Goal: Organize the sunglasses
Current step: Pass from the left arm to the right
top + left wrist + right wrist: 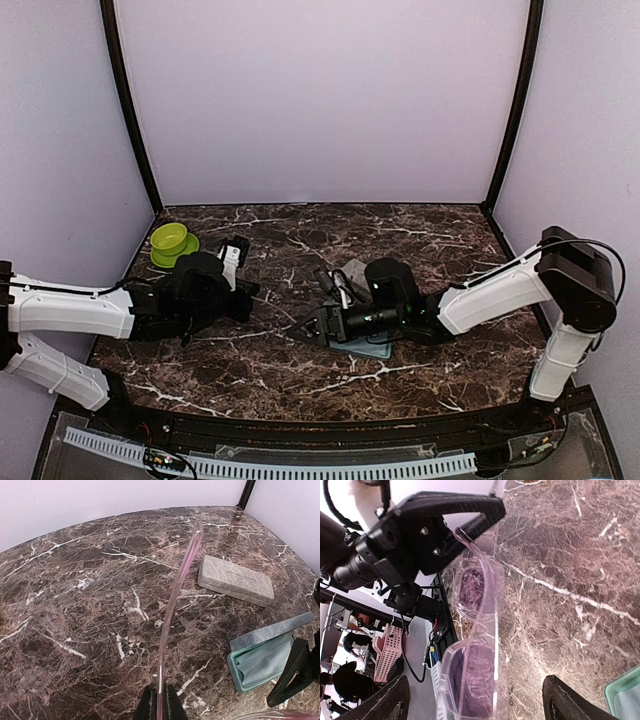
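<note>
The left hand (160, 702) is clenched on one temple of the pink sunglasses (475, 645), holding them above the counter (75, 605). The right hand (312, 327) is released, fingers spread, facing them near the open case (260, 665).

The dark brown marble-look tabletop (90, 605) gleams, smooth and polished, with white veins running through it. The sunglasses (480, 630) show as clear pink plastic, glossy, with purple-tinted see-through lenses. The left gripper (480, 522) is matt black plastic, its fingers ribbed along the inside. Over to the closed grey rectangular case (235, 580): matt, with a grainy, fabric-like skin. The open grey case (270, 632) has a soft-looking matt teal lining. The small lime-green round bowl (172, 243) is smooth, shiny plastic.
</note>
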